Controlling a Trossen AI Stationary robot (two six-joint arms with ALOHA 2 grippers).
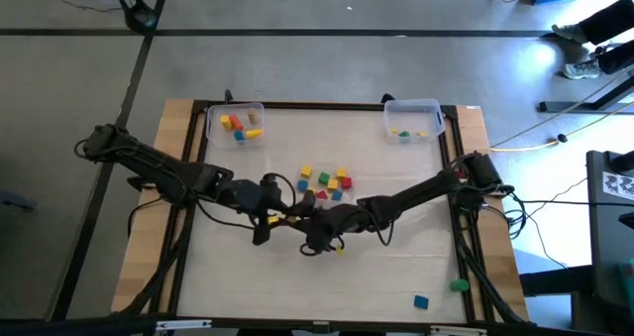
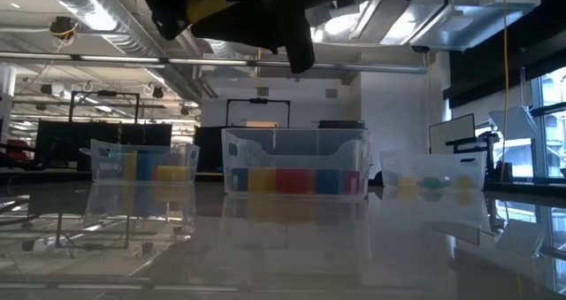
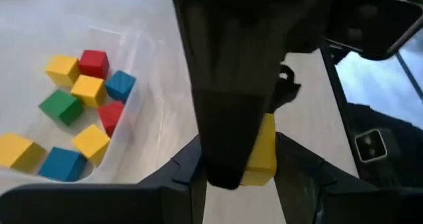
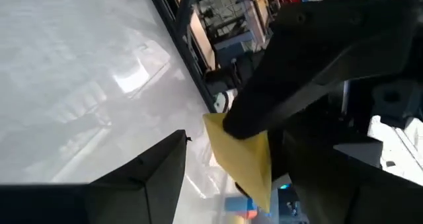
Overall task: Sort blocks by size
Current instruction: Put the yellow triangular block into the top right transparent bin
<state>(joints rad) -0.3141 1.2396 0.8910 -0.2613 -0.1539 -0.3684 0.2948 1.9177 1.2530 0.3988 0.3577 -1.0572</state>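
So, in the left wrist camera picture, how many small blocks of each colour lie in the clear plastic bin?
Yellow blocks: 4
Red blocks: 2
Blue blocks: 2
Green block: 1
Total: 9 showing in the clear plastic bin; the picture's edge may hide more.

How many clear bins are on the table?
3: one bin at the far left corner, one at the far right corner, and a third mid-table holding blocks, seen in the low and left wrist views.
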